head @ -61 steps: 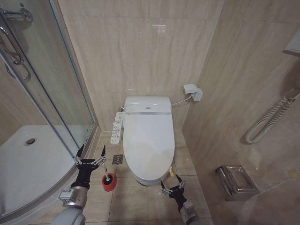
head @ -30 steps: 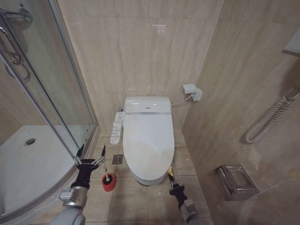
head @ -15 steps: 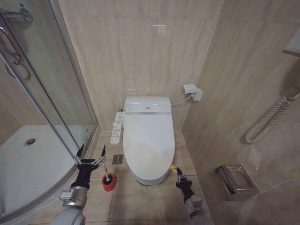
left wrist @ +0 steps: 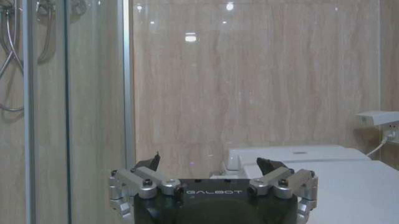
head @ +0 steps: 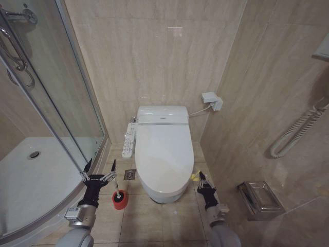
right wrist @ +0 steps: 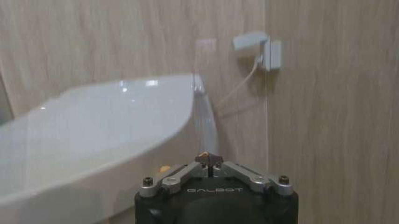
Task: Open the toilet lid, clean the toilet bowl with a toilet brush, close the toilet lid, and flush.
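The large glossy white oval plastic toilet lid (head: pixel 163 157) is just starting to lift off the bowl, its long axis running from the tank at the wall out toward the robot, front rim nearest. The right end effector (head: pixel 201 180) is low beside the lid's front right edge, just by the small yellow tag (head: pixel 195 176), so the lid lies to its left and slightly above; its fingers are clenched together, tips meeting, as the right wrist view (right wrist: pixel 209 161) shows with the lid's rim looming close ahead. Whether the tips touch the tag or rim I cannot tell. This arm is by far the nearer to the lid's liftable edge. The left end effector (head: pixel 97 173) hovers released, fingers spread, off the lid's left side near the glass shower door (head: pixel 46 98), just beside the thin white-handled toilet brush in its round red holder cup (head: pixel 119 198) on the tiled floor. The long white button-covered control panel (head: pixel 129 140) juts along the lid's left flank; the right side is bounded by the tiled wall.
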You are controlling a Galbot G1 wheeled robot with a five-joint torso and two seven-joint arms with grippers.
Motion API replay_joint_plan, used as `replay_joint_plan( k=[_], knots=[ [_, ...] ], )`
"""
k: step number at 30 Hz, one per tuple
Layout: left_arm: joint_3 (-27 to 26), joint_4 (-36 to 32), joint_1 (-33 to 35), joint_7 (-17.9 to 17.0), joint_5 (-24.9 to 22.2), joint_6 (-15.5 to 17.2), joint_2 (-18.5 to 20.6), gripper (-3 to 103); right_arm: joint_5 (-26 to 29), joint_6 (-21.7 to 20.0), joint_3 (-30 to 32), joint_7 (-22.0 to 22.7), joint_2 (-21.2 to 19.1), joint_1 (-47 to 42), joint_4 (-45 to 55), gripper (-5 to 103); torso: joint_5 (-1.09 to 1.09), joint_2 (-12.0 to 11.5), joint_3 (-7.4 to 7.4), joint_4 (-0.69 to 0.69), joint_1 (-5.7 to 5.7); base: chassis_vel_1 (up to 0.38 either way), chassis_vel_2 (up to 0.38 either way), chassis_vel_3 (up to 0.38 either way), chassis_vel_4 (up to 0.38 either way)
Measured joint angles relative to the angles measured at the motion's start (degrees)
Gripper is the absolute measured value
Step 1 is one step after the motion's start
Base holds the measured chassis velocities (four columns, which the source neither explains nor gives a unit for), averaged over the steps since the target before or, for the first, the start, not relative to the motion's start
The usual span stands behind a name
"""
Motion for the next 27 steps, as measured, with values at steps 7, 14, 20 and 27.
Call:
replay_joint_plan(
  k=[7,14,20,27],
  knots=[
    [0.0,0.0,0.0,0.0,0.0,0.0,0.0,100,4.0,-2.2,1.3,0.3,-0.2,1.4,7.9,0,-0.03,0.0,-0.01,0.00,0.00,0.000,0.000,0.000,0.000],
    [0.0,0.0,0.0,0.0,0.0,0.0,0.0,100,6.3,-5.3,2.3,0.5,-0.8,6.5,10.5,0,-0.01,0.0,-0.01,0.00,0.00,0.000,0.000,0.000,0.000],
    [0.0,0.0,0.0,0.0,0.0,0.0,0.0,100,7.8,-7.5,2.5,0.8,-3.0,15.4,6.4,0,-0.03,0.0,-0.01,0.02,-0.01,0.000,0.000,0.000,0.000],
    [0.0,0.0,0.0,0.0,0.0,0.0,0.0,100,8.6,-8.6,1.2,0.8,-4.7,22.6,1.1,0,-0.02,0.0,-0.01,-0.01,-0.01,0.000,0.000,0.000,0.000]
  ],
)
